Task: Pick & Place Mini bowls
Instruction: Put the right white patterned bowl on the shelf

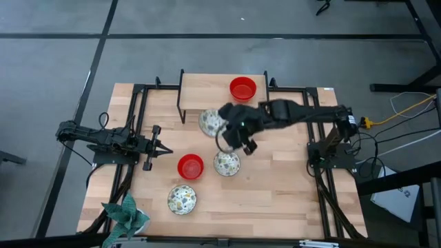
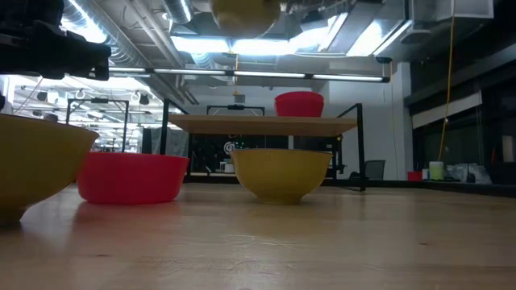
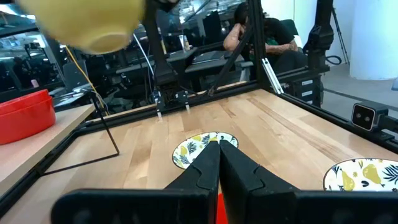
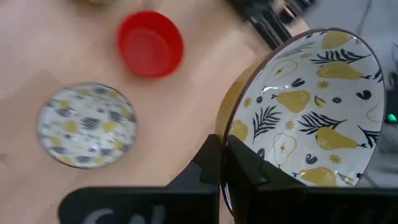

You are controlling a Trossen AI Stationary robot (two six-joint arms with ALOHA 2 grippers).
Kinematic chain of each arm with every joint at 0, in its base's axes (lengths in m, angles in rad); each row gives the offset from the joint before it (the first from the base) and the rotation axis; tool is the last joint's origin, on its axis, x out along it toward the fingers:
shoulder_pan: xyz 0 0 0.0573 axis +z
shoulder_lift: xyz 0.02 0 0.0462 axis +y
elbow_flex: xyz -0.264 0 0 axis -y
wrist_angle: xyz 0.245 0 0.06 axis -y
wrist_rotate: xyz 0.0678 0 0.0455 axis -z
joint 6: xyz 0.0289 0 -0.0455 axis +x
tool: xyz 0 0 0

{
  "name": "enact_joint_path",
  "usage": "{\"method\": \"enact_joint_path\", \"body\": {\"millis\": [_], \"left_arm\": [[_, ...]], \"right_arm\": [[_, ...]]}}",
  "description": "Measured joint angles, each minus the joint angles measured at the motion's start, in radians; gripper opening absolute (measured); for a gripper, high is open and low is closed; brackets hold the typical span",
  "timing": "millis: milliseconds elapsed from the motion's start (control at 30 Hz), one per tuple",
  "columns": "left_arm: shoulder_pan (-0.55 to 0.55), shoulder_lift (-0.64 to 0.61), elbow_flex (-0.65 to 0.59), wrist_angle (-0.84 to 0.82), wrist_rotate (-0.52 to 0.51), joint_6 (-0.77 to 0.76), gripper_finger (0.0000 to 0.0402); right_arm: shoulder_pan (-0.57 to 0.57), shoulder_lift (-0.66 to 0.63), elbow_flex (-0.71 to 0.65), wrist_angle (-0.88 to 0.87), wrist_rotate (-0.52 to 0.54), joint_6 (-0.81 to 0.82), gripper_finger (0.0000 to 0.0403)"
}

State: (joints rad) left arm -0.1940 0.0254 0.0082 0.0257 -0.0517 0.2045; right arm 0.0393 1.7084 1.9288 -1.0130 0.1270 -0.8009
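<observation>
The right arm reaches in from the table's right side, stretched long across the middle, its wrist bent downward; the right gripper [image 1: 238, 135] hangs above the board, fingers [image 4: 208, 165] pinched tight on the rim of a patterned bowl [image 4: 305, 112], which tilts steeply in the grip. The left arm lies folded low at the table's left edge; the left gripper [image 1: 165, 148] points toward the centre, fingers [image 3: 208, 165] pressed together, holding nothing.
</observation>
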Motion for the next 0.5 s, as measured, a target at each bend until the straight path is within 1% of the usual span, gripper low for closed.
{"method": "enact_joint_path", "body": {"millis": [200, 500], "left_arm": [[0.0, 0.0, 0.0, 0.0, 0.0, 0.0, 0.0004], [0.0, 0.0, 0.0, 0.0, 0.0, 0.0, 0.0004]], "right_arm": [[-0.092, 0.0, 0.001, 0.024, 0.004, -0.036, 0.0009], [-0.136, 0.0, 0.001, 0.058, 0.0, -0.07, 0.0009]]}}
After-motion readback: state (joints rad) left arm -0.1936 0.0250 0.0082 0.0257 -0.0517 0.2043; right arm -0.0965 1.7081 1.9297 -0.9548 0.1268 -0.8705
